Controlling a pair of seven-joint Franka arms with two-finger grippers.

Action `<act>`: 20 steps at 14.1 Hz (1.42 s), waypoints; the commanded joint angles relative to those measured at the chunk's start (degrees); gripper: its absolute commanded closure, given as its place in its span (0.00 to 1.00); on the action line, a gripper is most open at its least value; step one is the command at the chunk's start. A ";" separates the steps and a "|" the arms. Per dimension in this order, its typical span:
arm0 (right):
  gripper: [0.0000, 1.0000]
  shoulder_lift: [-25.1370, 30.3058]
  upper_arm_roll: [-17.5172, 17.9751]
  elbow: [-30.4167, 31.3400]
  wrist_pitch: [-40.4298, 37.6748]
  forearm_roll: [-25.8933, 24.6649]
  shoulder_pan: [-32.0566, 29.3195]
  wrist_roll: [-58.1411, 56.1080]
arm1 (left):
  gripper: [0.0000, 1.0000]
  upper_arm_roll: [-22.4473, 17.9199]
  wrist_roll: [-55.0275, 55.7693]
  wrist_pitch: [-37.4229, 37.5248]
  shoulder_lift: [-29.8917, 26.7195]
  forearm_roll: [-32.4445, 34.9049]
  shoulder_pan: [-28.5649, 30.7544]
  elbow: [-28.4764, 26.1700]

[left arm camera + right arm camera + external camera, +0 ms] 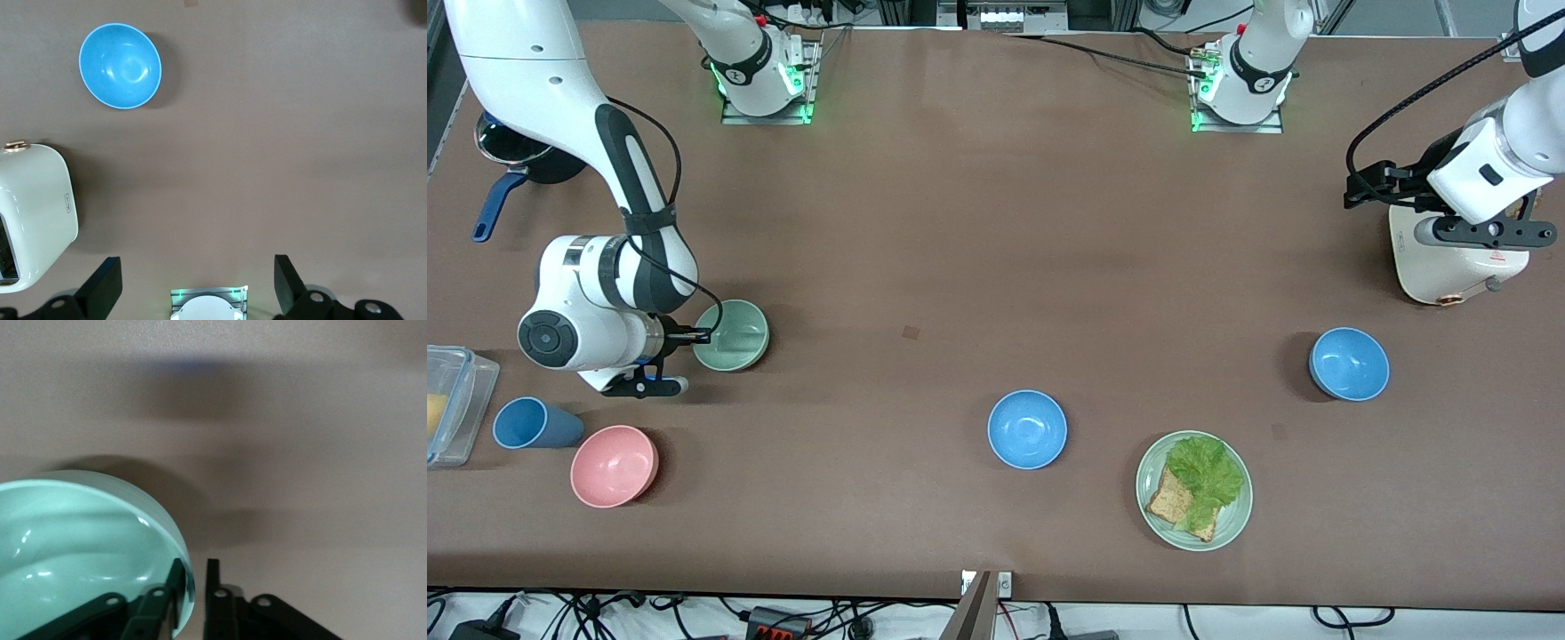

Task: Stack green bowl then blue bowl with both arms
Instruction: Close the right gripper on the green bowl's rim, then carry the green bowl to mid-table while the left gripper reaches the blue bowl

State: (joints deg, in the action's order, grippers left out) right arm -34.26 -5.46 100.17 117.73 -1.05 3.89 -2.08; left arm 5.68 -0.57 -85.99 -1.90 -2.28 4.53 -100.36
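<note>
The green bowl (736, 336) sits on the table toward the right arm's end. My right gripper (699, 337) is low at its rim. In the right wrist view the gripper (195, 568) straddles the green bowl's (80, 547) rim, one finger inside against the wall, the other outside with a narrow gap, and it is closing. One blue bowl (1027, 428) sits mid-table near the front camera. The other blue bowl (1349, 364) lies toward the left arm's end and shows in the left wrist view (120, 65). My left gripper (1489, 234) hangs wide open and empty (197, 280) over the toaster.
A white toaster (1449, 267) stands under the left gripper. A green plate (1232, 526) holds lettuce and bread. A pink bowl (614, 466), blue cup (534, 423) and plastic container (458, 391) lie near the right arm. A dark pan (516, 164) sits farther back.
</note>
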 commanded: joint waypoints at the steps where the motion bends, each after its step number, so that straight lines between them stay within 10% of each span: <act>1: 1.00 0.24 0.28 -1.29 -0.75 0.25 -0.12 -4.06 | 0.00 0.29 -0.31 1.52 0.76 1.14 0.22 1.92; 12: 1.00 1.58 8.45 -9.90 -6.47 11.49 16.47 10.39 | 0.00 -0.32 -0.49 0.91 1.98 1.05 1.00 2.18; 20: 1.00 -4.32 8.45 -11.49 -1.54 12.73 32.30 29.83 | 0.00 -0.41 -3.55 -5.15 15.24 1.66 8.04 7.10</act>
State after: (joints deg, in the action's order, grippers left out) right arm -36.91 3.56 90.32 116.22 10.45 34.13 24.40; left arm 5.03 -1.76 -90.56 8.64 -2.04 11.86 -95.99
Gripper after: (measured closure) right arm 0.956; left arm 0.000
